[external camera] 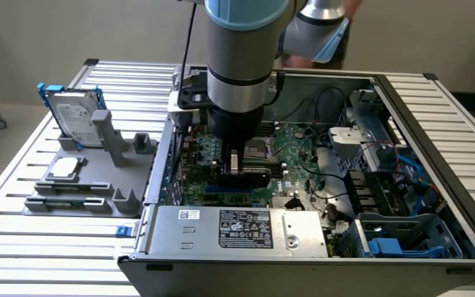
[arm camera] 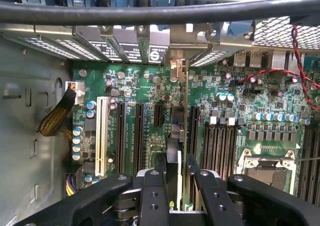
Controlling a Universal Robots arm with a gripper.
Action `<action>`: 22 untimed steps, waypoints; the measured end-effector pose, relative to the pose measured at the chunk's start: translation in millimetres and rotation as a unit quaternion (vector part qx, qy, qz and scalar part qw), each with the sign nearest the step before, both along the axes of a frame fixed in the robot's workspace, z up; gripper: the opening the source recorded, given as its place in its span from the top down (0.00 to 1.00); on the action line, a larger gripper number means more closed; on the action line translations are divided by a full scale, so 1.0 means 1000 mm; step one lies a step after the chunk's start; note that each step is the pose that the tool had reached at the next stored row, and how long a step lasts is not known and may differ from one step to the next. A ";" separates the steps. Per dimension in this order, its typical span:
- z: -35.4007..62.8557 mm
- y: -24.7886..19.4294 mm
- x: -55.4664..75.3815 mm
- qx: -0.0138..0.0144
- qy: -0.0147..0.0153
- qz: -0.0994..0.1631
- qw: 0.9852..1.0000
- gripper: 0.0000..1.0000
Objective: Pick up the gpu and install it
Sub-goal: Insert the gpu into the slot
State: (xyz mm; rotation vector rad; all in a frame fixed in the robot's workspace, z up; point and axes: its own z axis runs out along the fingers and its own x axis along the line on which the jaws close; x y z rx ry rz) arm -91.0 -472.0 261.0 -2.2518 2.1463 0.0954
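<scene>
Exterior view: the arm reaches straight down into the open computer case (external camera: 435,124). The gripper (external camera: 235,154) sits low over the motherboard (external camera: 303,148), near the middle of the case. The grey parts stand (external camera: 89,185) lies outside at about nine o'clock from the gripper, with the hard drive (external camera: 79,120) upright on it at about ten o'clock.

The gpu (external camera: 254,171) is off that stand and inside the case, so the pick-up looks done. In the wrist view the gripper (arm camera: 179,186) is clamped on the gpu (arm camera: 184,116), one finger on each face of the card. The card stands upright and edge-on among the long expansion slots of the motherboard (arm camera: 240,101). Its silver bracket reaches the row of slot openings in the case's rear wall.

The card seems lined up with its slot and down at or very near it. I cannot tell whether the connector edge is pressed fully home. The installation therefore reads as nearly complete but not confirmed, and the gripper has not let go.
</scene>
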 end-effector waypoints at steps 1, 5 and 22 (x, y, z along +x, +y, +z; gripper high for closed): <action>0.0000 0.0000 0.000 0.000 0.000 -0.001 1.000 0.74; 0.0000 0.0000 0.000 0.000 0.000 -0.004 1.000 0.74; 0.0000 0.0000 0.000 0.000 0.003 -0.013 1.000 0.74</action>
